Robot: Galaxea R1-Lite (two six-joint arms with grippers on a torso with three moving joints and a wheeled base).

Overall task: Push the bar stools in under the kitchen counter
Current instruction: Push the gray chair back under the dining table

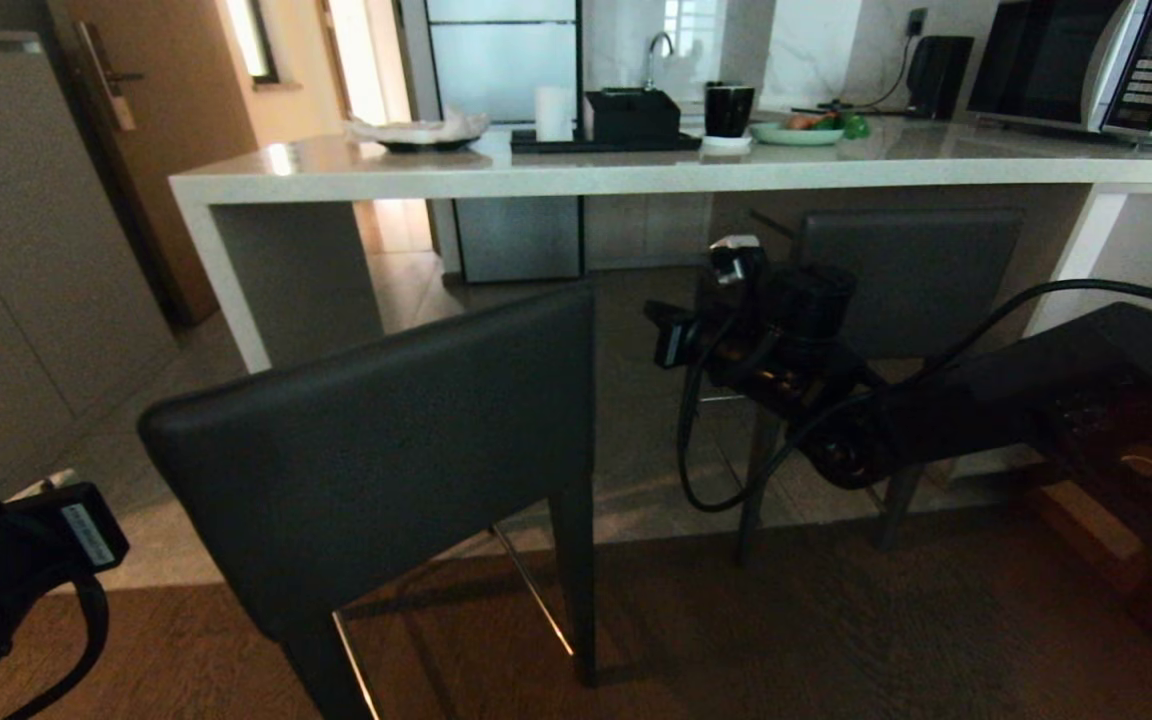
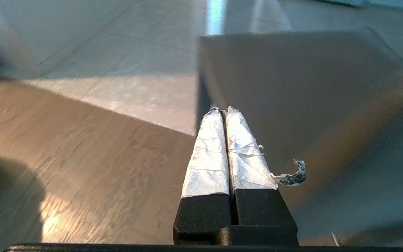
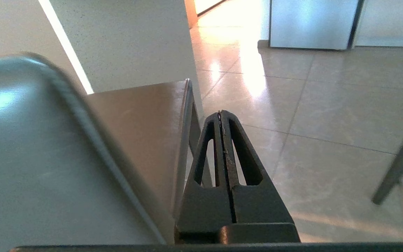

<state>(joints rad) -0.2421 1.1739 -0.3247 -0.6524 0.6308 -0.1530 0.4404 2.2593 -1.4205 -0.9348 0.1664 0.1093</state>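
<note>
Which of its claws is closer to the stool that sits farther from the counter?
The left. The left gripper, shut, hangs just behind the near stool backrest's edge. The right gripper, shut, reaches past its far side, between the two stools.

Near stool [image 1: 386,450] stands left, out on the floor, well short of the worktop [image 1: 636,175]. Far stool [image 1: 911,275] sits right, backrest under the slab. Right claw [image 1: 736,255] reaches between the two (closer to the near one). Microwave [image 1: 1086,65] on the worktop's right end; tray [image 1: 606,140] and plate [image 1: 796,132] mid-slab.
</note>
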